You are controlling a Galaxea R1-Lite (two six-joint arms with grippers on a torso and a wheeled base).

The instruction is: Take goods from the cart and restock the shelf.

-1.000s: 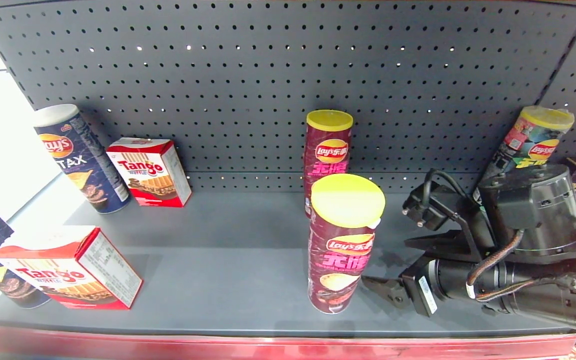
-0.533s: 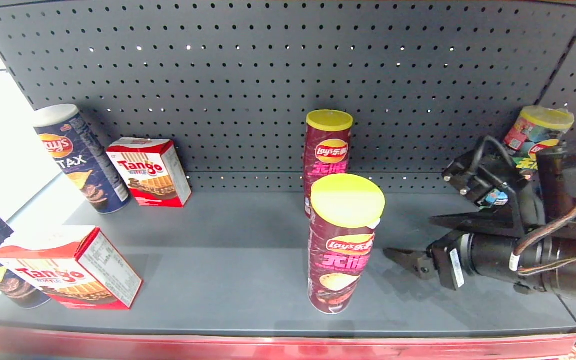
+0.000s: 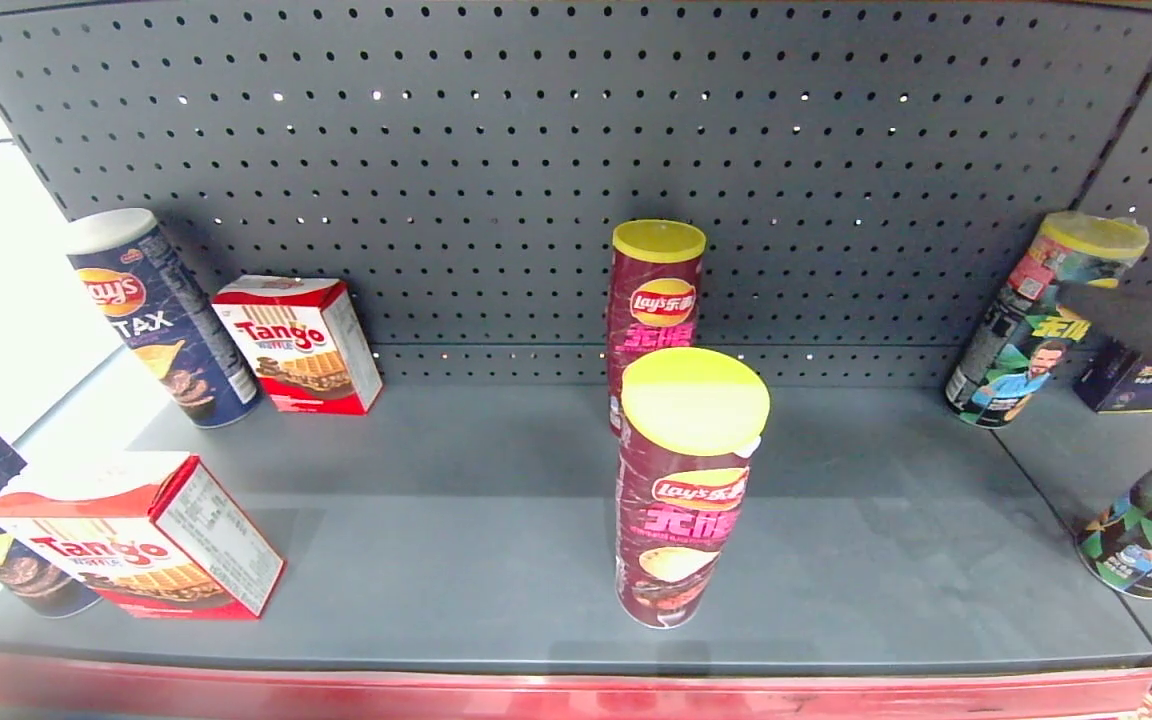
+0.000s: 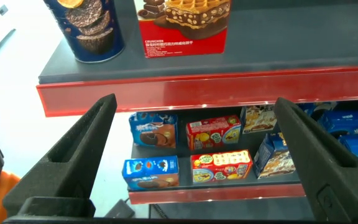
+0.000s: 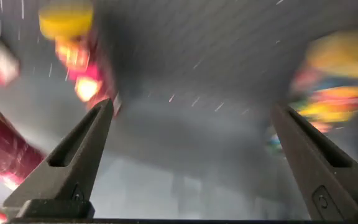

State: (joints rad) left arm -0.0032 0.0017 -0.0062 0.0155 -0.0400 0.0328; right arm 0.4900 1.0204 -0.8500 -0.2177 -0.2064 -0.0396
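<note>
- Our left gripper [image 4: 194, 104] is spread wide and empty, facing a red front lip [image 4: 204, 90]. Small boxes [image 4: 213, 149] sit on the tier below.
- Our right gripper [image 5: 192, 106] is spread too, gripping nothing.
- On the shelf [image 3: 496, 520], the front maroon can [image 3: 684, 500] stands upright just before the rear maroon can [image 3: 654, 300].
- Wafer boxes [image 3: 141, 540] and blue cans [image 3: 161, 315] stand left, and a green can [image 3: 1036, 330] stands right.
</note>
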